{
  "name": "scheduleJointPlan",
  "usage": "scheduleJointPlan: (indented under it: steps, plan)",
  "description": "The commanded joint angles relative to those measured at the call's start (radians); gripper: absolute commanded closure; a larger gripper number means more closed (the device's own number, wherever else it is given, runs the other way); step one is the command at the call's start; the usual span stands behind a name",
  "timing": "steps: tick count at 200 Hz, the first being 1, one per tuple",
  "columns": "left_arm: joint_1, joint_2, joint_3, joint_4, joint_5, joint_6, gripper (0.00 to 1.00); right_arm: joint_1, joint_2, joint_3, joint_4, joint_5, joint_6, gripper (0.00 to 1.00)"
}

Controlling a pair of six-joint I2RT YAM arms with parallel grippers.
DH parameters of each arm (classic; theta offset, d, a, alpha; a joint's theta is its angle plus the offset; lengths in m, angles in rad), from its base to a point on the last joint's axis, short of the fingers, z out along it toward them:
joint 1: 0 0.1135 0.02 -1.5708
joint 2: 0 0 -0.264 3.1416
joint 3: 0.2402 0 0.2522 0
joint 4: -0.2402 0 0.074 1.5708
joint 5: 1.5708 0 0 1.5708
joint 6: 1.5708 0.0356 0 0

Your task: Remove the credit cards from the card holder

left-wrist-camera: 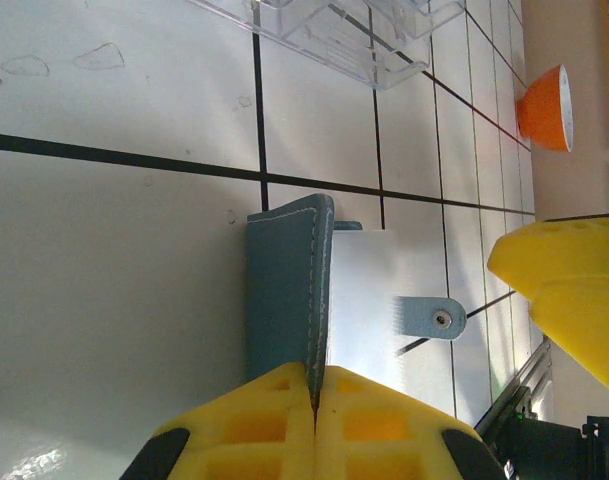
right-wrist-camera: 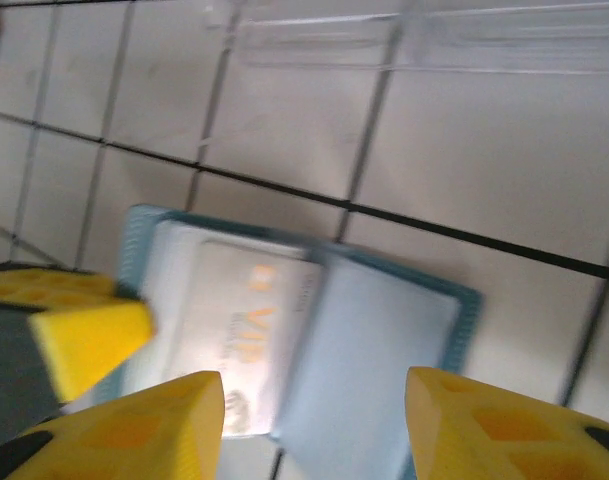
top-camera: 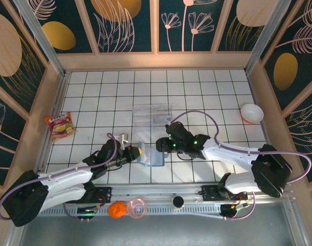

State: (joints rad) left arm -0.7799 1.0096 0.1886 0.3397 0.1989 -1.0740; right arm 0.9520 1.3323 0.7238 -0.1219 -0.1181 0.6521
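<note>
L gripper (left-wrist-camera: 314,400): closest to the lens in the left wrist view. Yellow fingers (left-wrist-camera: 244,425) pressed tight together, clamped on the edge of one wallet flap.
Wallet (top-camera: 150,155): teal, lying open on the white tiled table (top-camera: 94,92), near the middle, btwn the two grippers and just on the near side of the clear tray (top-camera: 152,115).
Wallet flap: the gripped flap stands up on edge, stitched rim toward the left wrist cam. Other half lies flat on the tiles.
Wallet axis: the opened spread runs approx left–right, from L gripper to R gripper. Can't tell the exact heading.
Clasp: small teal tab w/ a metal stud, sticking out past the wallet's outer edge.
Card (right-wrist-camera: 254,320): pale, orange lettering, blurred. Sits in the left half of the open wallet, long side running along the pocket. Can't tell how many cards.
R gripper (right-wrist-camera: 314,410): jaws apart, roughly half spread, over the open wallet w/ the card and fold below the gap. Nothing held. Can't tell if the fingertips touch the wallet.
Arms: both reach in from the near edge and meet at the wallet.
Bowl (top-camera: 252,113): white inside, orange outside, far right, well apart from the wallet.
Snack packet (top-camera: 61,125): red and yellow, at the left edge.
</note>
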Motion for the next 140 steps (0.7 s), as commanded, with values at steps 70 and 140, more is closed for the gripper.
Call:
scheduleJointPlan:
  steps: [70,140]
  plan:
    - [-0.002,-0.043,-0.029,-0.17,-0.08,-0.081,0.87,0.007,0.236,0.04,0.16,-0.228,0.006,0.61]
    - [-0.001,-0.239,0.016,-0.418,-0.237,-0.008,0.71,-0.004,0.23,0.019,0.138,-0.195,0.002,0.67]
